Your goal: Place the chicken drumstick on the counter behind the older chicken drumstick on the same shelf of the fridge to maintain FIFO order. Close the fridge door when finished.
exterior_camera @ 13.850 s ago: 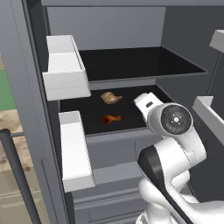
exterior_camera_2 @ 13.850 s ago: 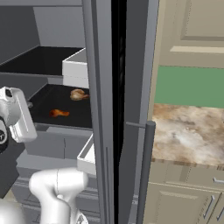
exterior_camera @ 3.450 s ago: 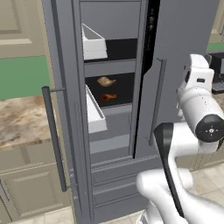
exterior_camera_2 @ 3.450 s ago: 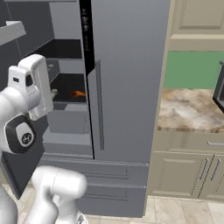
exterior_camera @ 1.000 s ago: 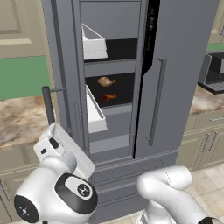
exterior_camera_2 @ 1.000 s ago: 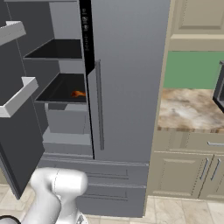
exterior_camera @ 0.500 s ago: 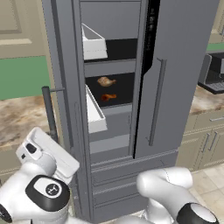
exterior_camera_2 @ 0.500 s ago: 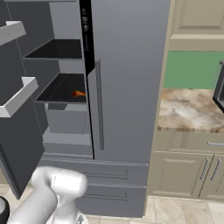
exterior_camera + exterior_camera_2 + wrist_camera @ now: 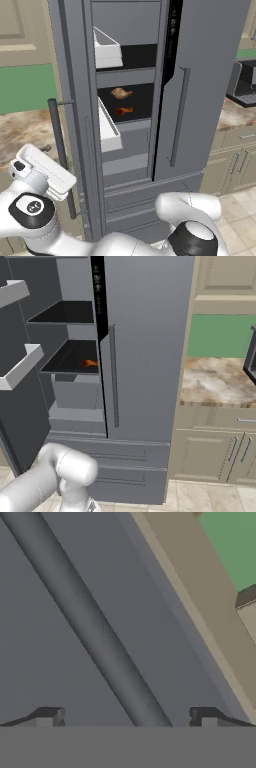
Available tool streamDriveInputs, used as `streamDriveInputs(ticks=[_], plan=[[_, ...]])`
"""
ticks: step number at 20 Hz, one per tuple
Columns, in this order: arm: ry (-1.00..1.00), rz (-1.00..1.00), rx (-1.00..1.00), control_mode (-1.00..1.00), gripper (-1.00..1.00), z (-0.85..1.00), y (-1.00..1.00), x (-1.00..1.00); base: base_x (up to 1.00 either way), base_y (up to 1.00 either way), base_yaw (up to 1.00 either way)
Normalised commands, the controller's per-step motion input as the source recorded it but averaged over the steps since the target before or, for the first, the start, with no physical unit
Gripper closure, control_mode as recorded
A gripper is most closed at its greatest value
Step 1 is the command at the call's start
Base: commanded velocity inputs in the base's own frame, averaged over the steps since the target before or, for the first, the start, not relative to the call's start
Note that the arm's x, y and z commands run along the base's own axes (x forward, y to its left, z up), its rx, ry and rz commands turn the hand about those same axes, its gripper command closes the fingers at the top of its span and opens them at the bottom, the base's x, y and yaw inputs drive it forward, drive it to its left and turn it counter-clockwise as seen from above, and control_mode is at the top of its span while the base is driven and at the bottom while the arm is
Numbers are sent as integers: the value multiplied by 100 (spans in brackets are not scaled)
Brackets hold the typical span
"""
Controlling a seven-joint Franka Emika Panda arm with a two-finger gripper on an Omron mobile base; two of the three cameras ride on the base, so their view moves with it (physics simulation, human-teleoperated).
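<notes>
The fridge [image 9: 210, 75] has its left fridge door [image 9: 75, 100] swung partly open. On the black shelf [image 9: 137, 102] the golden-brown chicken drumstick [image 9: 120, 93] lies behind the older chicken drumstick [image 9: 124, 110], which is small and orange-red [image 9: 89, 363]. My gripper [image 9: 126, 717] is open, its fingertips [image 9: 47, 716] standing either side of the door's grey bar handle [image 9: 100, 647] without touching it. In the left base view the white hand [image 9: 44, 169] sits low at the left, beside that handle [image 9: 59, 145]. The marbled counter [image 9: 215, 381] lies to the fridge's right.
White door bins [image 9: 20, 366] line the open door's inner face. The right door [image 9: 145, 346] is shut, with drawer fronts [image 9: 135, 200] below. A dark appliance [image 9: 245, 82] stands on the right counter. Beige cabinets [image 9: 220, 456] sit under the counter.
Over the last second my hand has swung further left, up to the open door's bar handle. Both drumsticks and the door have stayed put. The jaws stayed open.
</notes>
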Motion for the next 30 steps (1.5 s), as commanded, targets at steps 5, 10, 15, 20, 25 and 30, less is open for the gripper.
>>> streamDriveInputs(ticks=[5, 10, 15, 20, 25, 30], plan=[[10, -17, -6, -100, -100, -18, 4, 66, 0, 0, 0], [7, -20, 0, -100, -100, -12, -65, -3, 0, 0, 0], [0, -14, 2, -100, -100, 0, -100, -28, 0, 0, 0], [0, -6, 3, -100, -100, 0, -100, -1, 0, 0, 0], [0, 0, 2, -100, -100, 0, -100, 2, 0, 0, 0], [0, 0, 1, -100, -100, 12, -99, 18, 0, 0, 0]])
